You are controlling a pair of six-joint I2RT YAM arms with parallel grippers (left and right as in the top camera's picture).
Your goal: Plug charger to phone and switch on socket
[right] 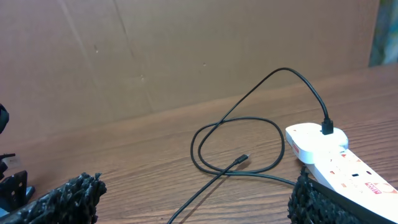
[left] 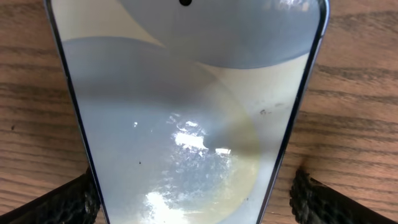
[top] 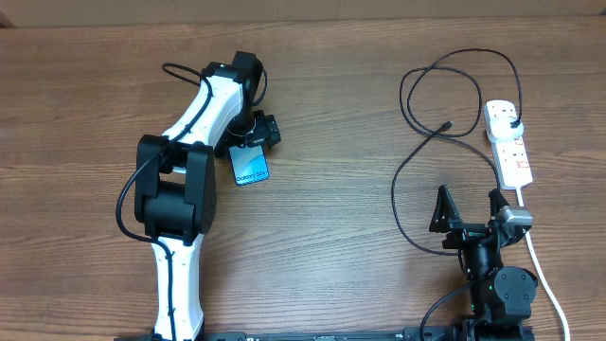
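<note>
Both grippers are spread: the left gripper (left: 196, 199) straddles the phone (left: 186, 112), apparently securing it first, while the right gripper (top: 469, 210) likely must next reach the charger tip (right: 244, 157) well ahead and pinch it.

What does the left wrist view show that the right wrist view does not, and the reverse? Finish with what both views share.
Only the left wrist view: the phone, close up, its pale screen filling the picture between the fingers of the left gripper.
Only the right wrist view: the charger looped on the table, its connector tip lying free, its plug in the socket, and a brown board behind; the right gripper holds nothing.
Both: wooden tabletop, and black textured fingers at the lower corners, set apart.
</note>
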